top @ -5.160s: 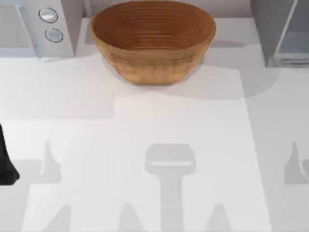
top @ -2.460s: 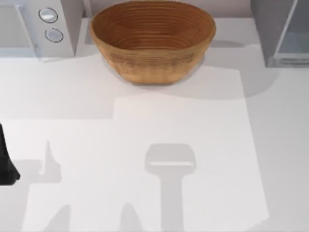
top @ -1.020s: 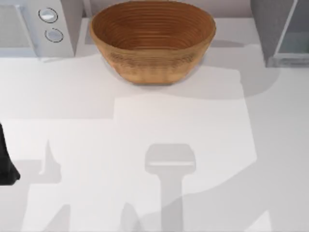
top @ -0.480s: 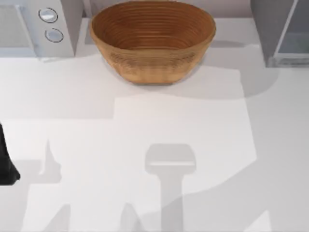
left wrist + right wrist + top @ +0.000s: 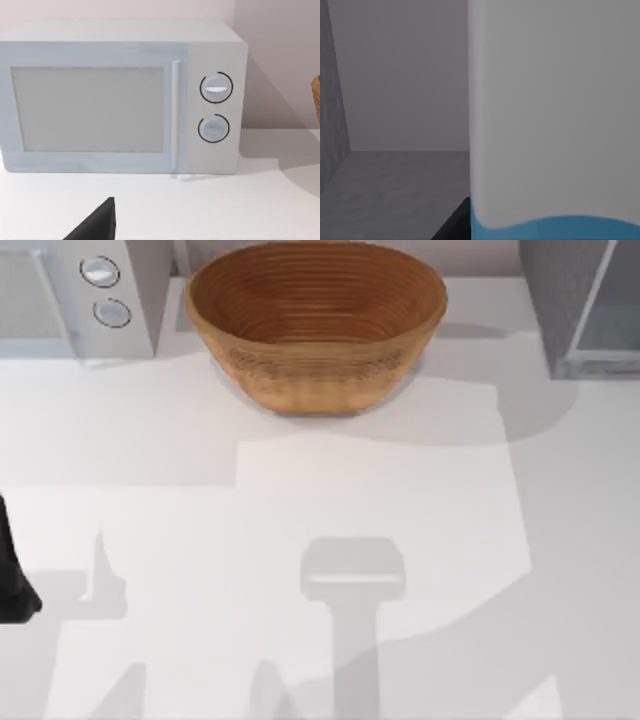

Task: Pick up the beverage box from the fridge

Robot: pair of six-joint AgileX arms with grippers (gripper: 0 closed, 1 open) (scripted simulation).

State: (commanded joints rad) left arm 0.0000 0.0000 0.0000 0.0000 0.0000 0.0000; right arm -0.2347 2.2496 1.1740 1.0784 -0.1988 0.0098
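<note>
You are looking at a pretend kitchen, drawn by a computer. A white microwave (image 5: 120, 97) with two round knobs (image 5: 216, 88) sits at the back of the white table (image 5: 300, 510) on the left. A big brown woven bowl (image 5: 316, 325) stands in the middle at the back. A tall grey fridge (image 5: 580, 305) with a glassy front stands at the back on the right (its grey inside walls fill part of the right wrist view). A plain pale wall is behind the microwave.
</note>
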